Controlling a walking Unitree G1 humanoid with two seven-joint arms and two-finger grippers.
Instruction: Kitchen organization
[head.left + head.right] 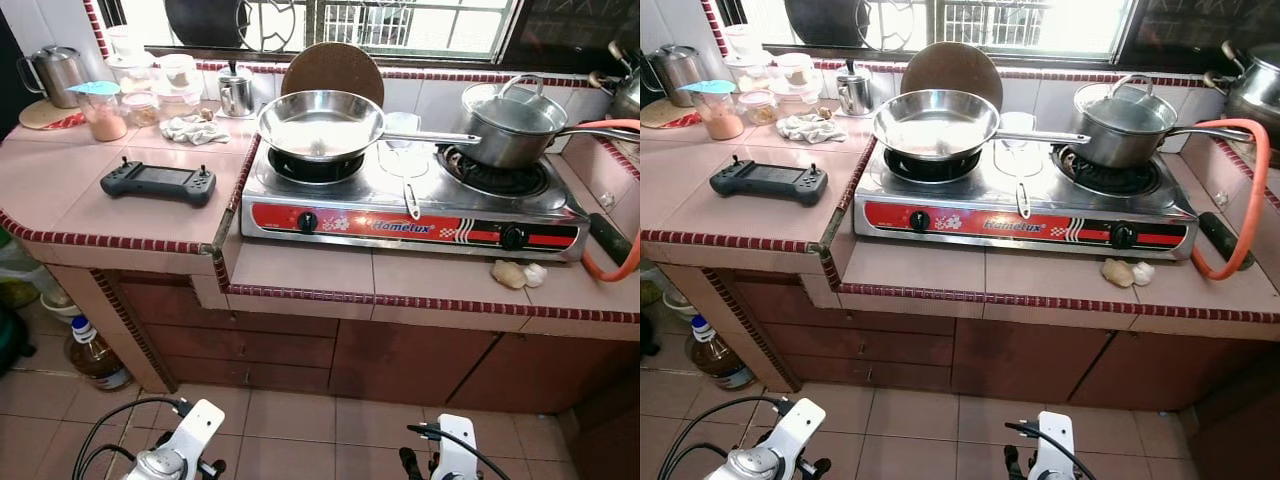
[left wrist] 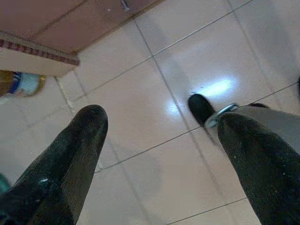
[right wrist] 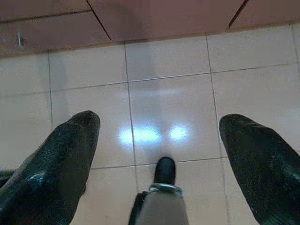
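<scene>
Two pans sit on the stove [image 1: 400, 205] set in the lowered middle of the tiled desk [image 1: 70, 190]: a frying pan [image 1: 320, 125] on the burner nearer the desk's raised left part and a lidded saucepan [image 1: 510, 125] on the other. On that left part a black game controller [image 1: 158, 183] lies near the front edge, with jars [image 1: 150, 85], a cloth [image 1: 195, 129] and a kettle [image 1: 55, 72] toward the back. Both arms hang low over the floor tiles [image 3: 164, 93], the left pincer [image 2: 161, 140] and right pincer [image 3: 159, 140] each spread wide with nothing between the fingers.
</scene>
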